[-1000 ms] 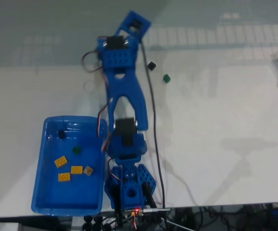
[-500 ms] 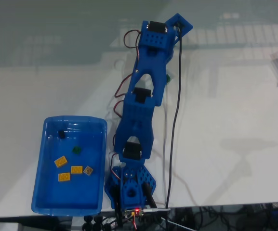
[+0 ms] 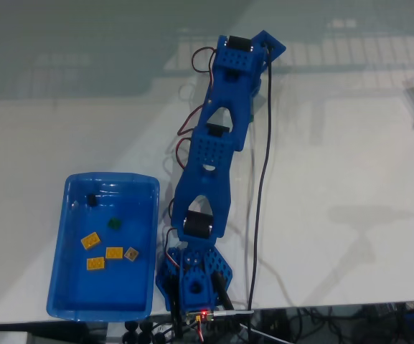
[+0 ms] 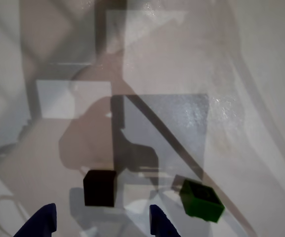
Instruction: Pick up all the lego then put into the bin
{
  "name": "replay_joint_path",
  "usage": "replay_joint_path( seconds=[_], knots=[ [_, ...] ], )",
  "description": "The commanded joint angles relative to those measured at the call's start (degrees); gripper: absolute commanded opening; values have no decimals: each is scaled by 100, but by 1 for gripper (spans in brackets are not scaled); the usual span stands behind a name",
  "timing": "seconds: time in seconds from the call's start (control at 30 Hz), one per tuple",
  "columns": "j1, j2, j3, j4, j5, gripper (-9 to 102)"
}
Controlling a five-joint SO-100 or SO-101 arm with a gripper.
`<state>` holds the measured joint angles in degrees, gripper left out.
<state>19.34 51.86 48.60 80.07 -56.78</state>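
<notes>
Stretching far out across the white table [image 3: 336,143], the blue arm [image 3: 214,150] reaches from its base [image 3: 192,279] at the near edge toward the top of the fixed view, its wrist end up by the glossy reflections. From the wrist view, the gripper [image 4: 100,222] shows two blue fingertips [image 4: 38,224] poking in at the bottom edge, spread apart with nothing between them. Just above the gap, and a little nearer the left-hand tip, sits a black lego brick [image 4: 100,187] on the table, not touched by either finger. A dark green lego brick [image 4: 201,200] lies tilted just to the right of the right-hand tip, apart from the black one. Shadows of the arm fall over both. Back in the fixed view, the blue bin [image 3: 59,287] rests left of the arm's base, close beside it. Inside lie three yellow-orange bricks [image 3: 90,241] clustered near the middle, a tan brick [image 3: 130,253] just to their right, a dark green brick [image 3: 113,223] above them, and a black brick [image 3: 91,199] near the bin's far end. A dark cable [image 3: 258,201] trails along the table to the right of the arm, down toward the near edge.
</notes>
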Motion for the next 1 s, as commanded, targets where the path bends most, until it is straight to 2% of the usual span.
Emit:
replay_joint_path(
  seconds=[0.0, 0.57, 0.97],
  knots=[
    [9, -26, -369, 18, -62, 25],
    [-26, -519, -721, 18, -132, 24],
    [-79, -861, -1063, 26, -141, 17]
  ],
)
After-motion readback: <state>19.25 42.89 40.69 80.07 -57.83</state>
